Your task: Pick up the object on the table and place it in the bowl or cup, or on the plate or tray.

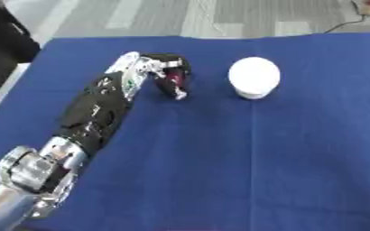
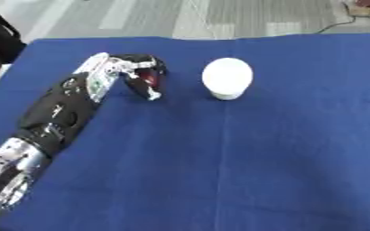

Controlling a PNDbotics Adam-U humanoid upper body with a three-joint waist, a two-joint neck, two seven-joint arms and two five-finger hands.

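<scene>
The left hand [image 1: 163, 71] sits in the upper left of the frame, at the end of a black and silver arm [image 1: 93, 115] that enters from the lower left corner. Its fingers [image 1: 178, 90] are curled downward over a small dark red object [image 1: 175, 79], with the tips at or near the blue cloth [image 1: 259, 162]. The object appears to be enclosed between fingers and palm, but whether it is lifted off the cloth cannot be told. Just right of the hand, apart from it, a white bowl [image 1: 254, 76] stands in the upper centre of the frame. The cloth covers the table across nearly the whole picture. Grey floor [image 1: 219, 16] shows along the top edge.
</scene>
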